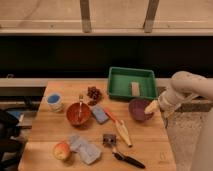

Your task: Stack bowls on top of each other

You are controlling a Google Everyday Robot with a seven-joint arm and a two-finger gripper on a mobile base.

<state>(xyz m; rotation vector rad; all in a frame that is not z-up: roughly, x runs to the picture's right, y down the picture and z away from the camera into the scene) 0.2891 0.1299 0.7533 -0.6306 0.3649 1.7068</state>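
The gripper (152, 106) sits at the 3 o'clock rim of the dark purple bowl (137, 111), touching it or just beside it; whether it is clenched on the rim or released cannot be told. That bowl stands on the table (150, 147) at 6 o'clock from the green tray (114, 83). The orange-red bowl (78, 115) lies well apart at its 9 o'clock, so no stacking is done yet, and the lift, carry and nesting all appear to remain.

The white arm (189, 82) is arcing in from the right edge, elbow bent high, its wrist (168, 98) angling down and leftward. The hand (152, 106) is hanging low over the tabletop's (150, 146) right side, pointing nearly straight down.
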